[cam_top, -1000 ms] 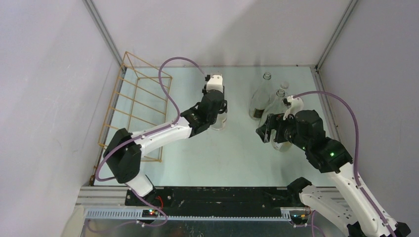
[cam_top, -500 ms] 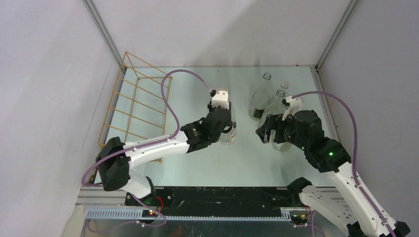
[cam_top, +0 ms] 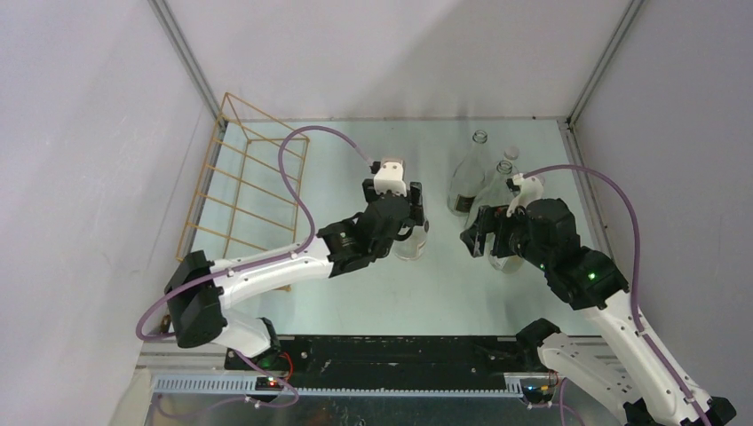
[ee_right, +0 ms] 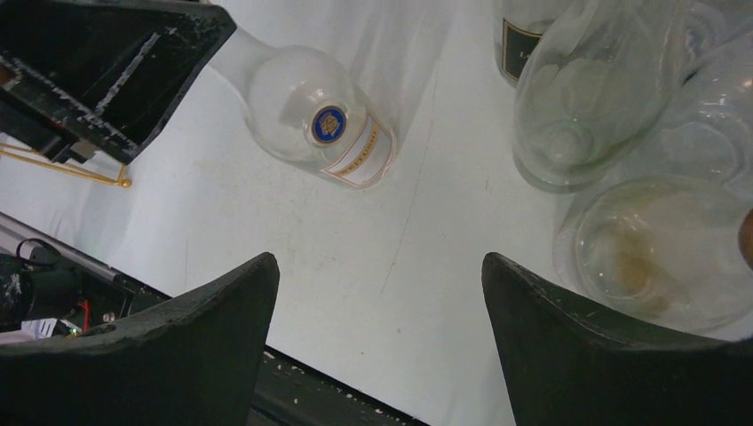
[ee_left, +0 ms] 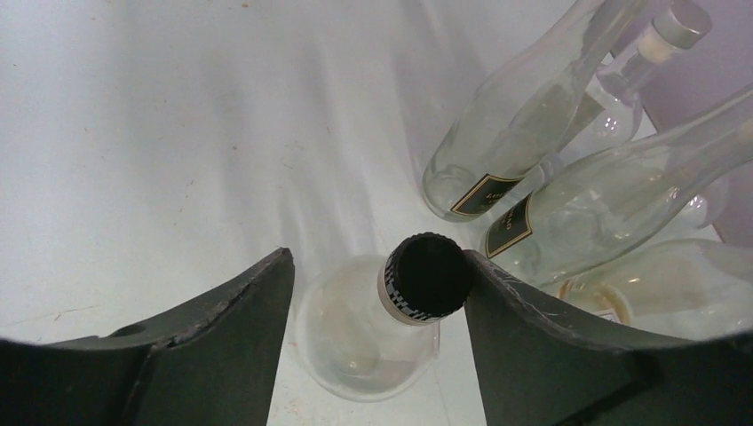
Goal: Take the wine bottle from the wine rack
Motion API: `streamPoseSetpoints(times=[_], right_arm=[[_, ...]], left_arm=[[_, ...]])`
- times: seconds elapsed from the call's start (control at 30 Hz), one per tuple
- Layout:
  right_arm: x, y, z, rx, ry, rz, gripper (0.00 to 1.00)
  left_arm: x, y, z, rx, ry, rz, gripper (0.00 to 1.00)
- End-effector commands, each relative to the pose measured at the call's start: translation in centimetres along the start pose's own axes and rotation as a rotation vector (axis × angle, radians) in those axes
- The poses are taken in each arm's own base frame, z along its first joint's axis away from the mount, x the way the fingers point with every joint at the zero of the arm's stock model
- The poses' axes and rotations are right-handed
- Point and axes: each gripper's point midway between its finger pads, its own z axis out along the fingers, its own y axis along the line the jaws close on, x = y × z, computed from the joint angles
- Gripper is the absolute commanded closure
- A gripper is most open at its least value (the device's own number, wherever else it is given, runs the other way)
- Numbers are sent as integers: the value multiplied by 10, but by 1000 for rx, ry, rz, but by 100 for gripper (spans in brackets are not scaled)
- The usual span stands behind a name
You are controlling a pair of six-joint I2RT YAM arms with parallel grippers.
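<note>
A clear wine bottle (cam_top: 410, 240) with a black screw cap (ee_left: 430, 275) stands upright on the pale table, to the right of the wine rack. My left gripper (ee_left: 377, 257) is open around its neck. The right finger (ee_left: 533, 337) touches the cap and the left finger stands clear. In the right wrist view the same bottle (ee_right: 311, 124) shows a blue seal and a white label. The gold wire wine rack (cam_top: 306, 138) stands along the left wall with no bottle on it. My right gripper (cam_top: 476, 236) is open with nothing between its fingers.
A cluster of clear glass bottles (cam_top: 467, 182) stands at the back right, close to my right gripper. In the left wrist view two of them (ee_left: 515, 115) carry dark labels. A foot of the rack (ee_right: 62, 167) shows by the black front rail (cam_top: 391, 351).
My left arm carried the bottle right and toward the front, away from the rack. Its jaws then opened and the bottle now stands on the table. The right arm stayed put.
</note>
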Motion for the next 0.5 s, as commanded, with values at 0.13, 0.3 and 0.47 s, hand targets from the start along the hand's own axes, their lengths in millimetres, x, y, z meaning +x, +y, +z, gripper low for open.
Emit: streamPoseSetpoints(times=[0.13, 0.3, 0.47], right_arm=[[-20, -9, -3, 50, -100, -16, 12], [-26, -7, -6, 41, -126, -43, 12], [-34, 3, -5, -17, -152, -84, 11]], left_arm=[[-32, 6, -20, 0, -33, -26, 7], [-55, 4, -31, 20, -63, -58, 0], [-82, 1, -48, 80, -104, -91, 0]])
